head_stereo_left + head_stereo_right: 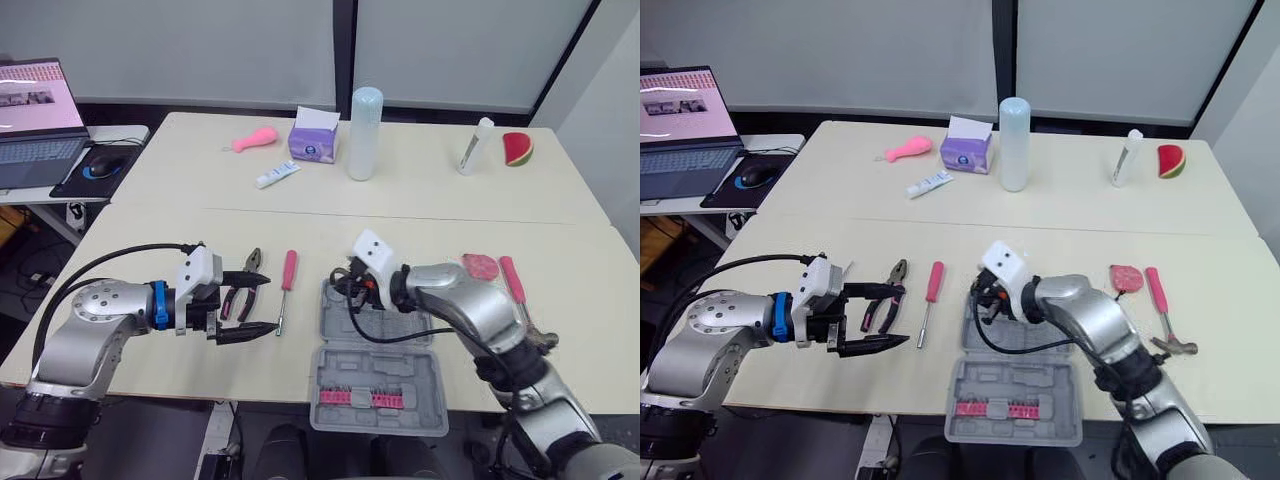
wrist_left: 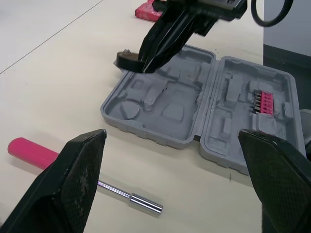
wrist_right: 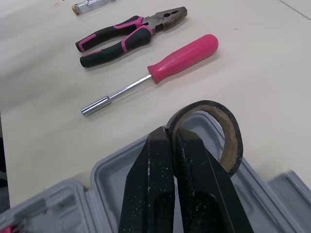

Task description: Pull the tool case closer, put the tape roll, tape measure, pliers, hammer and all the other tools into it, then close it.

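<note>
The grey tool case (image 1: 420, 370) lies open near the table's front edge, with a row of pink bits (image 1: 360, 398) in its near half. My right gripper (image 3: 171, 131) is shut on the black tape roll (image 3: 228, 131), holding it just above the far left corner of the case's tray (image 2: 170, 111). My left gripper (image 1: 268, 305) hangs open left of the case, beside the pink-and-black pliers (image 1: 245, 290) and the pink-handled screwdriver (image 1: 288, 272). To the right of the case lie the pink tape measure (image 1: 480, 266) and the pink-handled hammer (image 1: 515, 285).
On the table behind stand a tall white bottle (image 1: 365, 132), a purple tissue box (image 1: 313, 140), a pink toy (image 1: 255, 140), two tubes and a watermelon slice (image 1: 517, 148). A laptop (image 1: 35, 120) and a mouse sit on a side desk at the far left.
</note>
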Controlling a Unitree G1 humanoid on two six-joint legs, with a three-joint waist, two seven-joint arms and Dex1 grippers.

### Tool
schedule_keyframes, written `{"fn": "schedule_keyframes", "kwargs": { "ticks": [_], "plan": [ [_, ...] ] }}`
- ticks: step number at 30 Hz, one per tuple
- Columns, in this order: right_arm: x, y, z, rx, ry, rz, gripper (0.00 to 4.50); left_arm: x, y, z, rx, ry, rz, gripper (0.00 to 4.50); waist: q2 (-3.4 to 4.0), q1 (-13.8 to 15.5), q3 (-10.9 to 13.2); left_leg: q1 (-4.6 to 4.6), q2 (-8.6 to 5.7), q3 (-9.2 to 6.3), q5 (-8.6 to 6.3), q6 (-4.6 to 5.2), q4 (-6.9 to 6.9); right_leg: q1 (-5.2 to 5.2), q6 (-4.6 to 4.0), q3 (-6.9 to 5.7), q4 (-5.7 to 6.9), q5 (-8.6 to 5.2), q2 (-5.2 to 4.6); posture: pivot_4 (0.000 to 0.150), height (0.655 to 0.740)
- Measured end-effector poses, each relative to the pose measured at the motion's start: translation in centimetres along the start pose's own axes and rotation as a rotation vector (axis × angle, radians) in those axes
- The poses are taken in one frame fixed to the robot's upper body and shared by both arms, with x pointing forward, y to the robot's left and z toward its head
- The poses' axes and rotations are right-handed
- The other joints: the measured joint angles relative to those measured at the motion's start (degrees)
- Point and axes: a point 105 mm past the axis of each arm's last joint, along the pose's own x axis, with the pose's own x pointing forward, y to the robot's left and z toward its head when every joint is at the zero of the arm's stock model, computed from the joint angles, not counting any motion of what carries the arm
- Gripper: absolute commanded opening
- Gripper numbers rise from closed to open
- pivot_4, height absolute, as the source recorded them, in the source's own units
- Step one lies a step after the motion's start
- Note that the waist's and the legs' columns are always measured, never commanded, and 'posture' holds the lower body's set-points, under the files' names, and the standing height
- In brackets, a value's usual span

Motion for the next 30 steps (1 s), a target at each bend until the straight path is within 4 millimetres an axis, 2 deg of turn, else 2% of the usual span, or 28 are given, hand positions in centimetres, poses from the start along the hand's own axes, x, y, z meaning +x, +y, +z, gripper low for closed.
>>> {"fn": "schedule_keyframes", "kwargs": {
  "ticks": [3,7,12,17,30],
  "plan": [
    [1.4,-0.2,-0.8,0.016,0.030,0.017,0.01,-0.1,0.1,-0.1,0.001,0.007,0.011,4.50,0.00,-0.22,0.00,0.00,0.02,0.06,0.00,0.00,0.00,-0.15,0.00,0.04,0.19,0.00,0.00,0.150,0.7002],
    [2.4,-0.6,-1.0,-0.008,0.052,0.030,0.01,-0.1,-0.1,0.0,0.016,0.011,0.011,4.50,0.00,-0.36,0.00,-0.03,0.09,0.12,0.01,0.00,0.00,-0.42,0.00,0.05,0.47,0.00,0.04,0.150,0.7002],
    [3.1,-0.5,-1.2,-0.005,0.061,0.061,0.01,-0.1,-0.3,0.2,0.030,0.017,0.003,4.50,0.00,-0.38,0.00,-0.03,0.13,0.15,0.01,0.01,-0.01,-0.46,0.00,0.07,0.51,0.00,0.06,0.150,0.7002],
    [3.6,-0.6,-2.0,0.000,0.088,0.070,0.01,-0.2,-0.3,0.1,0.035,0.022,0.002,4.50,0.00,-0.36,0.00,-0.05,0.13,0.15,0.01,0.00,-0.01,-0.48,0.00,0.06,0.51,0.00,0.05,0.150,0.7002],
    [4.1,-1.2,-2.0,-0.021,0.099,0.080,0.01,-0.2,-0.4,0.0,0.034,0.024,0.002,4.50,0.01,-0.41,0.00,-0.04,0.15,0.17,0.01,0.01,-0.01,-0.51,0.00,0.05,0.53,0.00,0.06,0.150,0.7002]
  ]
}}
